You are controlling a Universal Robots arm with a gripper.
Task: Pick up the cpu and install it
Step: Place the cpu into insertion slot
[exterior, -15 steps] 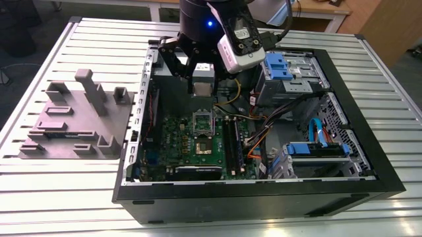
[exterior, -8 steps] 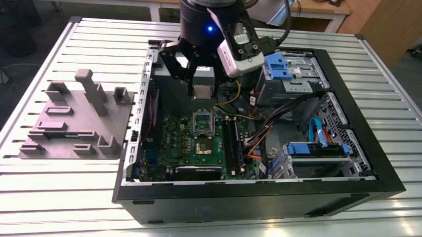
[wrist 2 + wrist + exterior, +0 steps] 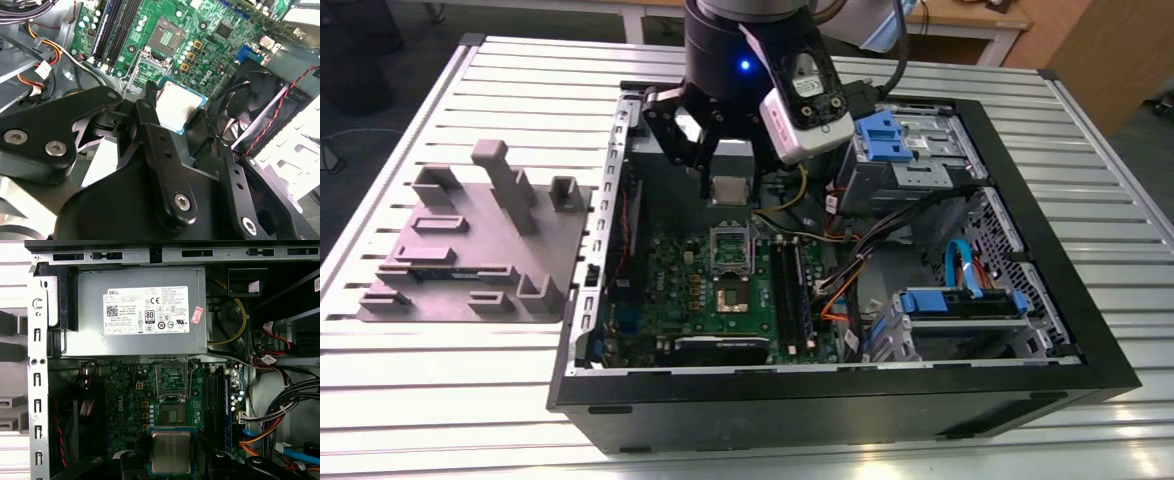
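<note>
The cpu (image 3: 728, 188), a small square chip with a silver-grey metal top, hangs above the green motherboard (image 3: 674, 275) inside the open computer case. My gripper (image 3: 724, 190) is shut on it, one black finger on each side. In both wrist views the cpu (image 3: 180, 105) (image 3: 171, 452) sits between the black fingers (image 3: 149, 112), level and facing up. The square socket (image 3: 731, 297) (image 3: 172, 415) (image 3: 165, 34) with a brownish centre lies below and a little ahead of the chip, uncovered. Its metal load frame (image 3: 172, 380) stands flipped open beside it.
A big grey box with a white label (image 3: 135, 310) fills the case end behind the socket. Memory slots (image 3: 787, 280) and cable bundles (image 3: 854, 270) run beside the socket. Blue-tabbed drive cages (image 3: 907, 150) stand at the exterior view's right, a black fan (image 3: 250, 110) near the case wall, and a grey fixture plate (image 3: 480, 240) outside the case.
</note>
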